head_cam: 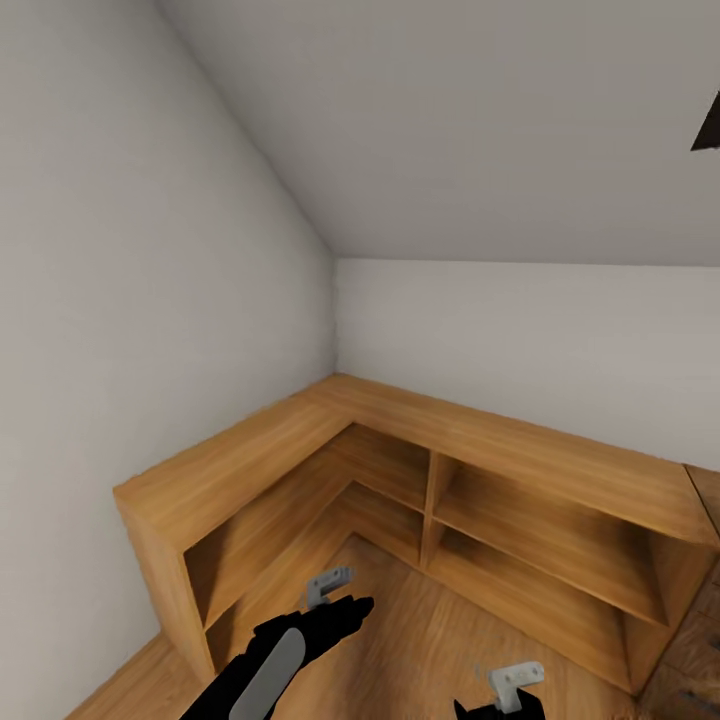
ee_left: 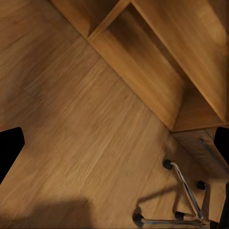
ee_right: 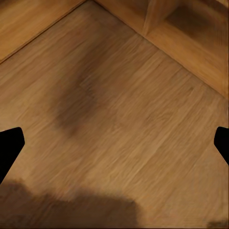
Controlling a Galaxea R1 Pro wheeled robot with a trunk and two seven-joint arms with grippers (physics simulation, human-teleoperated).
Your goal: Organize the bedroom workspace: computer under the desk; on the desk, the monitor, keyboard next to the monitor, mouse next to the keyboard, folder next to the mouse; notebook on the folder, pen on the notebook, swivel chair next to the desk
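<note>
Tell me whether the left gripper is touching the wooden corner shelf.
Apart. In the head view the left gripper hangs over bare wood floor, with floor showing between it and the corner shelf.

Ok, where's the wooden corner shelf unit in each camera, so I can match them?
Head view: shelf unit in the room corner, across the lower middle.
Left wrist view: its open compartments beyond the floor.
Right wrist view: its base and a divider beyond the floor.
Shared landmark: wood floor.

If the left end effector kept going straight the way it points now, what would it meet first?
Most likely the bare wood floor: the left end effector, open and empty, looks down at it. The low wooden shelf unit lies off to one side.
</note>
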